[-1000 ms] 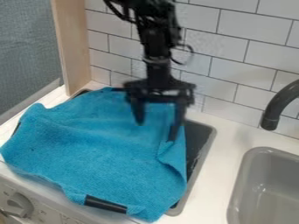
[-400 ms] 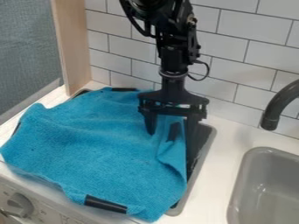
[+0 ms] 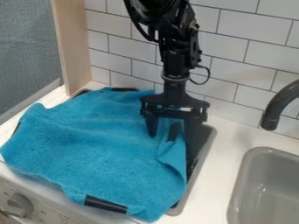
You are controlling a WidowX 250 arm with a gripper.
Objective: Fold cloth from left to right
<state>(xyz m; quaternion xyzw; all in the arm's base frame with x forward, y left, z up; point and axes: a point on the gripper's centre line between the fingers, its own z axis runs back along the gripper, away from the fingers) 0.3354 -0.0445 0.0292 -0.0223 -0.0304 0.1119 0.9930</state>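
Note:
The gripper (image 3: pixel 172 142) hangs at the upper right part of the cloth, pointing down, its two fingers spread wide. Its left finger is over the blue cloth (image 3: pixel 99 144), and its right one is at the cloth's right edge, beside the dark tray (image 3: pixel 203 151). Between them lies a black strip on the cloth; whether the fingertips touch the cloth I cannot tell. The cloth is spread over most of the tray, with a small fold along its right edge and a second black strip at its front edge.
A grey sink (image 3: pixel 265 188) with a black faucet (image 3: pixel 279 107) is on the right. A tiled wall (image 3: pixel 245 48) rises behind, a wooden panel (image 3: pixel 76 46) stands at the back left, and a knob (image 3: pixel 20 204) is at the front left.
The gripper has moved right and a little lower, from over the cloth to its right edge. In the last half second it has shifted only slightly. The cloth looks the same.

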